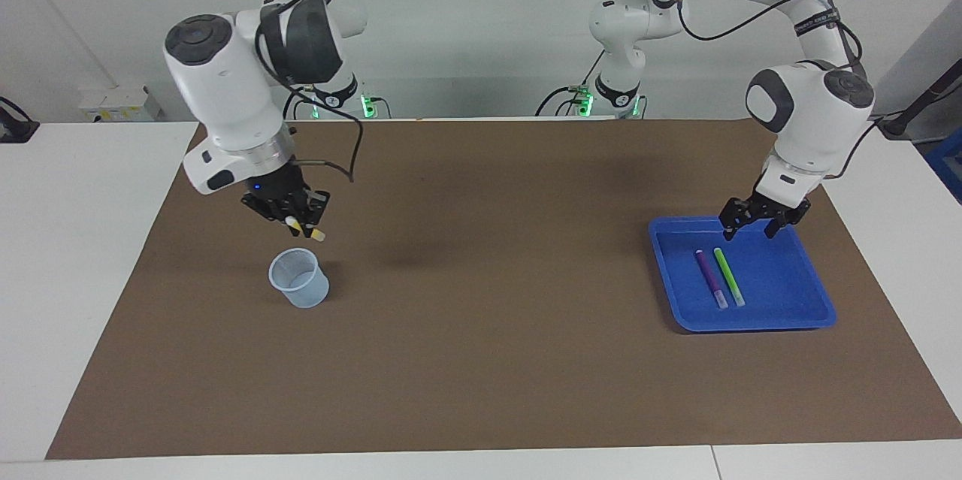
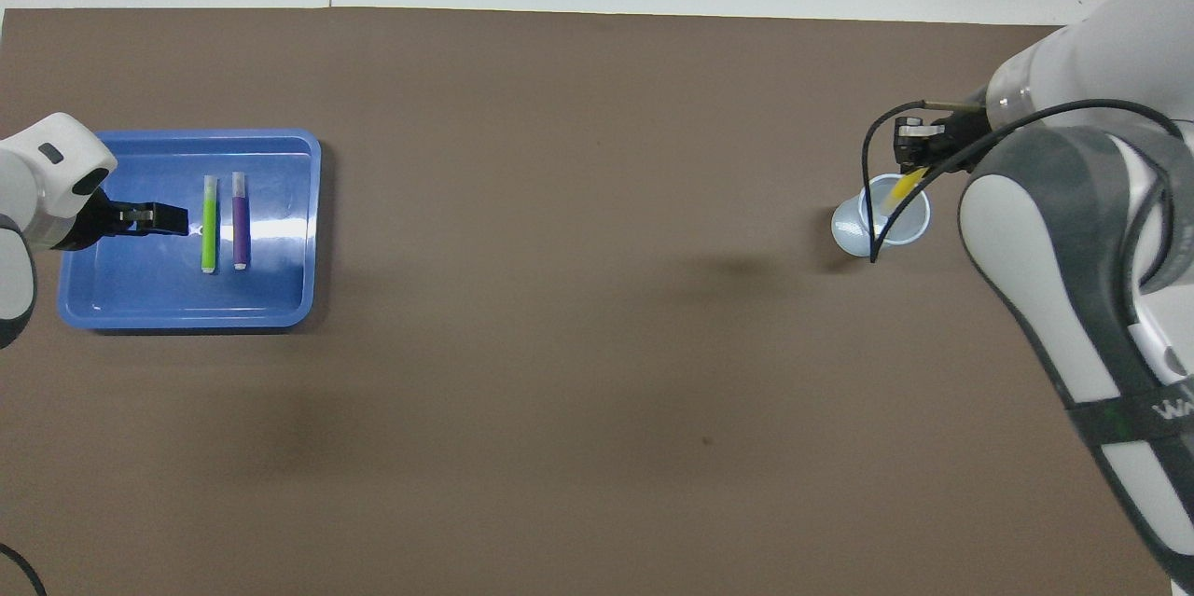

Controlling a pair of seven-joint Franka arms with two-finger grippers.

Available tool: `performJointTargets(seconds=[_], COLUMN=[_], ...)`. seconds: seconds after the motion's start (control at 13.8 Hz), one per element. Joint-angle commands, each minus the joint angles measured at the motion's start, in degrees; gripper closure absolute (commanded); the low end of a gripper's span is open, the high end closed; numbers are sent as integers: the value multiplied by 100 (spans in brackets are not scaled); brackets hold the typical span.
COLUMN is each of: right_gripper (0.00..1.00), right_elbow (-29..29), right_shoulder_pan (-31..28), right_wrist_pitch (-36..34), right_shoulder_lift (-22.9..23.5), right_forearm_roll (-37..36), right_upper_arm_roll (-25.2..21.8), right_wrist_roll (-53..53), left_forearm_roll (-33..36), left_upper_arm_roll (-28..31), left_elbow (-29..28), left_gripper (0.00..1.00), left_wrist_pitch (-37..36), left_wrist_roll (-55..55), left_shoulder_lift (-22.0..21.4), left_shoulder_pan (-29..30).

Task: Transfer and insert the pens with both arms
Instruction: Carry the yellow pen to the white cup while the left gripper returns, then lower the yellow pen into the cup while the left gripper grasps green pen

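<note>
Blue tray (image 1: 815, 315) at the left arm's end holds two pens lying side by side, apart: one purple pen (image 1: 710, 279) and one green pen (image 1: 728, 276). A third, the yellow pen (image 1: 307, 228), is pinched in the right gripper (image 1: 294, 218), tilted over the single pale cup (image 1: 299, 288); whether its tip has passed the rim I can't quite tell. The left gripper (image 1: 754, 226) hangs spread wide, holding nothing, over the tray. Brown mat (image 1: 481, 360) between cup and tray lies open.
</note>
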Motion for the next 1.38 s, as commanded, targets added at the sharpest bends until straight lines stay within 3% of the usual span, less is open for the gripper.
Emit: performJointTargets(seconds=[0.0, 0.07, 0.14, 0.22, 1.09, 1.16, 1.23, 1.3], right_gripper=[100, 100, 100, 100, 100, 100, 100, 100], right_elbow=[-636, -846, -1066, -1233, -1340, -1367, -1428, -1455], right_shoulder_pan=[-386, -475, -528, -572, -485, -476, -337, -292], right_wrist_pitch=[414, 608, 836, 1091, 1769, 1770, 1779, 1787], right_shoulder_lift=[-289, -325, -343, -378, -106, -88, -53, -27], right_forearm_roll=[-126, -126, -126, -126, -117, -117, -109, -117], right_upper_arm_roll=[87, 87, 87, 87, 131, 140, 140, 148], right_wrist_roll=[-715, -795, -796, -796, -192, -103, 3, 239], left_forearm_roll=[298, 298, 298, 298, -203, -203, -203, -212], left_upper_arm_roll=[-55, -55, -55, -64, -73, -73, -73, -73], left_elbow=[975, 949, 862, 826, 554, 475, 457, 422], left_gripper=[14, 24, 41, 46, 45, 48, 65, 67], left_wrist_pitch=[-530, -486, -416, -215, 173, 200, 218, 314], left_wrist_roll=[64, 64, 64, 64, -94, -103, -94, -94], left_shoulder_lift=[753, 859, 973, 1035, 1246, 1238, 1246, 1246], left_shoulder_pan=[100, 162, 223, 276, 136, 118, 136, 144])
